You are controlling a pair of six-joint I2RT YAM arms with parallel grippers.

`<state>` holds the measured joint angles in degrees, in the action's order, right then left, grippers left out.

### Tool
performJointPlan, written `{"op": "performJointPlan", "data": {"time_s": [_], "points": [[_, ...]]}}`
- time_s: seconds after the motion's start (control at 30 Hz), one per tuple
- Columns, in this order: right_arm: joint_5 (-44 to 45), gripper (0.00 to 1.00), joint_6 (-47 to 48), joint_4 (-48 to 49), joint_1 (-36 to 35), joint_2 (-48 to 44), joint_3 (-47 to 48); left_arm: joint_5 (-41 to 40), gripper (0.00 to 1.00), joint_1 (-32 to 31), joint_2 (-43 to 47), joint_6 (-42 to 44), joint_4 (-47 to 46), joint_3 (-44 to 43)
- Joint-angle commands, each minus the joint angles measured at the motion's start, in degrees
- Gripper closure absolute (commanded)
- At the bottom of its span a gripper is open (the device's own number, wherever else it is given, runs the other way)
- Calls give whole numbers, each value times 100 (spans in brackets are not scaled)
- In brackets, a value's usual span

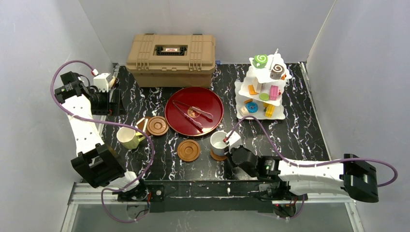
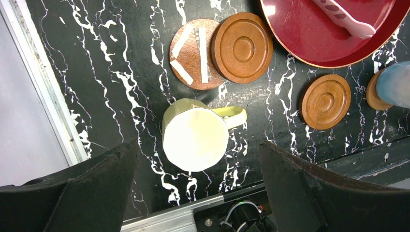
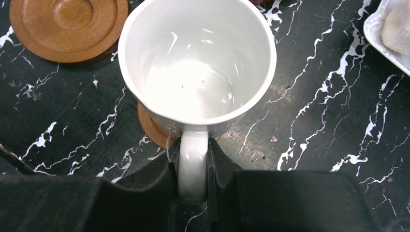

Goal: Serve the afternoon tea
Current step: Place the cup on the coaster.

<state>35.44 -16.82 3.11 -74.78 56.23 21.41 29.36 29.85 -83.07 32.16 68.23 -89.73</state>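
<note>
Right hand (image 3: pixel 193 164), seen from its wrist camera, is clamped on the handle of the white mug (image 3: pixel 196 67), with one dark finger on each side. This mug is upright and empty. It sits over a brown coaster (image 3: pixel 152 130), which shows only as a crescent on the side nearest the hand, so the mug looks off-centre. Whether its base rests on the coaster or hangs just above it cannot be told. From the top camera, the mug is at the near middle of the black marbled counter (image 1: pixel 300 135), just in front of the red plate (image 1: pixel 215 104) carrying the tongs (image 1: pixel 193 113).

Left hand (image 2: pixel 196 154) hangs above the yellow mug (image 2: pixel 193 137) with its fingers wide apart. That mug stands on bare counter, handle pointing right. A spare coaster (image 2: pixel 325 101) lies between the two mugs, and two more coasters (image 2: pixel 241 47) lie beside the plate. Pastries (image 1: pixel 260 60) sit on the tiered stand (image 1: pixel 256 116) at the far right.

The step in hand looks like seating the white mug on its coaster. To do it well:
- Shift the mug toward the hand until the coaster rim shows evenly all round.
- Hold it level and lower it until it sits flat.
- Part the fingers and draw straight back along the handle, so the mug is not twisted off centre.
</note>
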Motion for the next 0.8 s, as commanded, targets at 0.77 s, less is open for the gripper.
{"op": "performJointPlan", "data": {"time_s": [0.77], "points": [[827,60,-515,246,-665,-195,-214,26,7,27,4,71,185,-103]]}}
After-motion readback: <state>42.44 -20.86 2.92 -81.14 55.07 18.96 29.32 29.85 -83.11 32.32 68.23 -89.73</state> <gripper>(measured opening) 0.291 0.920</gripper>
